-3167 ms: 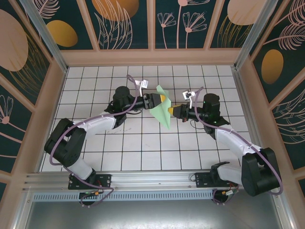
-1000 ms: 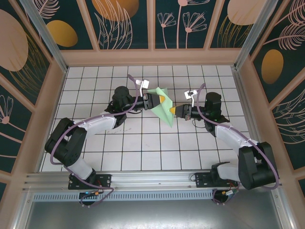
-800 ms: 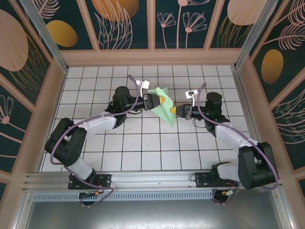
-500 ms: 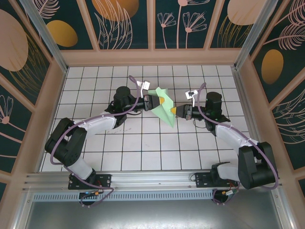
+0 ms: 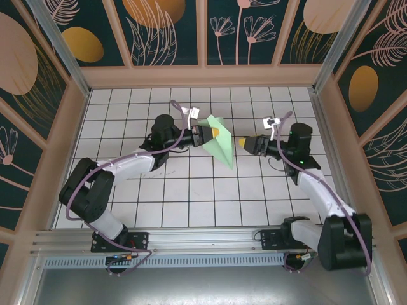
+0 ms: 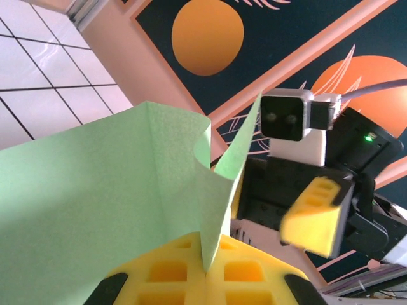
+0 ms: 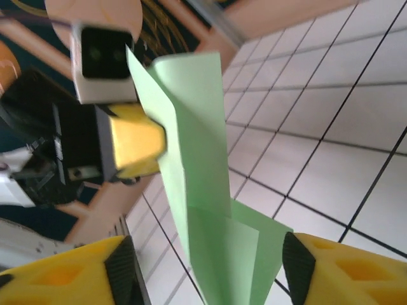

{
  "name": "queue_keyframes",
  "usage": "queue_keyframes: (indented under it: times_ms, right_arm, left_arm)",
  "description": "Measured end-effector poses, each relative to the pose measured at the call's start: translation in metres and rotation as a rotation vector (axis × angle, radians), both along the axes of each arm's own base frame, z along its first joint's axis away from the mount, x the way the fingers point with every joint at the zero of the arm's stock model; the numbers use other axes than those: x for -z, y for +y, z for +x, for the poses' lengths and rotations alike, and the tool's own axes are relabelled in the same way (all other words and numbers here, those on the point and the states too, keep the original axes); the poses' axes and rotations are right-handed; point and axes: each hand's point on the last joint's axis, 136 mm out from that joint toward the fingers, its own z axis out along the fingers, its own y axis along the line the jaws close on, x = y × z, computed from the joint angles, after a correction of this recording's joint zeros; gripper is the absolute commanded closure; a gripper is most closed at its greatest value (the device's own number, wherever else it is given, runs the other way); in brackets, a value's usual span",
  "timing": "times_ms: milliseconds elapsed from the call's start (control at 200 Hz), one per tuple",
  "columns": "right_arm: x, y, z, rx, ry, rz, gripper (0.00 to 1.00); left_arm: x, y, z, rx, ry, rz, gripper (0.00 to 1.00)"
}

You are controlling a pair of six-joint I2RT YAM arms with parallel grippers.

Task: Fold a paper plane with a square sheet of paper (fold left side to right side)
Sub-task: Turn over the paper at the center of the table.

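Right tool (image 5: 243,144) has backed off to the right since the earlier frame; it was up against the sheet of paper (image 5: 220,143) and now sits just beside it with a gap. Its jaws are spread wide with nothing in them; in the right wrist view the yellow fingers (image 7: 70,279) stand far apart with the sheet (image 7: 197,165) ahead of them. Left tool (image 5: 214,132) has just clamped on the sheet, which is pinched at the seam between its closed fingers (image 6: 165,276). The sheet (image 6: 95,190) is pale green and creased, and is held up off the white tiled bench (image 5: 191,190), between the two tools, with its pointed end toward the near right.
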Motion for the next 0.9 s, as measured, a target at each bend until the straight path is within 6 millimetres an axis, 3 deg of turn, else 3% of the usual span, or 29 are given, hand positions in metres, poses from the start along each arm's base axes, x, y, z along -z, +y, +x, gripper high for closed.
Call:
queue_keyframes:
  times_ms: [65,150,265,425,575,671,901]
  right_arm:
    - [-0.004,-0.004,-0.005,0.014,-0.038,0.011,0.13]
    - [0.011,-0.004,-0.014,0.004,-0.01,0.038,0.06]
    - [0.036,0.001,-0.026,-0.023,0.058,0.057,0.04]
    - [0.032,0.02,-0.038,-0.12,0.035,0.082,0.04]
    - [0.034,0.036,-0.043,-0.194,0.046,0.096,0.13]
    - [0.033,0.045,-0.042,-0.229,0.068,0.104,0.23]
    - [0.006,0.055,-0.038,-0.277,0.001,0.127,0.41]
  left_arm:
    - [-0.006,0.0,0.001,-0.004,-0.008,-0.009,0.99]
    - [-0.015,0.001,0.0,-0.004,-0.013,-0.024,0.99]
    - [-0.026,0.001,-0.001,-0.004,-0.018,-0.047,0.99]
    - [-0.034,0.001,-0.004,0.008,-0.009,-0.077,0.99]
    - [-0.044,0.001,-0.008,0.031,-0.004,-0.113,0.99]
    - [-0.05,0.0,-0.011,0.049,-0.009,-0.137,0.99]
    - [-0.056,0.0,-0.015,0.074,-0.008,-0.156,0.99]
